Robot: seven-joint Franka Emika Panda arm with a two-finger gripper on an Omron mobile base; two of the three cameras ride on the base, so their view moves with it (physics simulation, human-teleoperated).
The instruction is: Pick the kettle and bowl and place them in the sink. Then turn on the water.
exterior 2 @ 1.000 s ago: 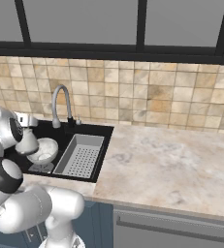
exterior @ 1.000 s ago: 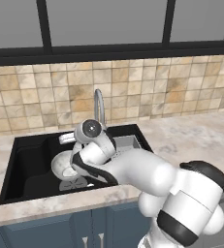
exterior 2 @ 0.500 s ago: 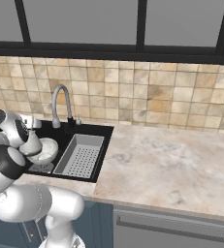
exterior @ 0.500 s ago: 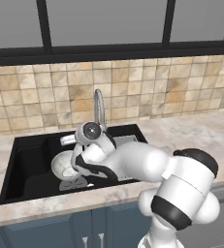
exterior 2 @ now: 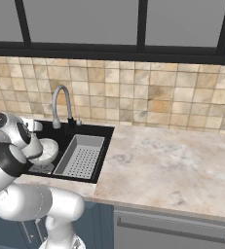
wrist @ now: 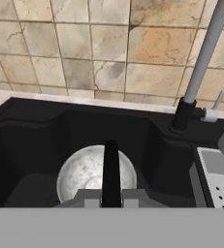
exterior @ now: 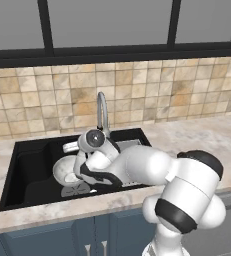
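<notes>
The gooseneck faucet [wrist: 204, 58] rises at the back rim of the black sink [exterior: 32, 172], the perforated drain tray [exterior 2: 83, 155] to its right. The jaws are clamped on the kettle's [wrist: 96, 174] black handle — kettle hanging directly below them, inside the basin — beside the bowl [exterior: 64, 169].

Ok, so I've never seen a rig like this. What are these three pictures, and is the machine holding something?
This is a rendered kitchen. The white arm is a robot on a driving base. Two pictures come from cameras on that base, behind the arm to its left and right. The third comes from a camera on its hand. Set in the counter is a black sink with a faucet and a grey drain tray. A speckled bowl lies in the sink. The gripper is shut, apparently on the kettle, by its black handle.
</notes>
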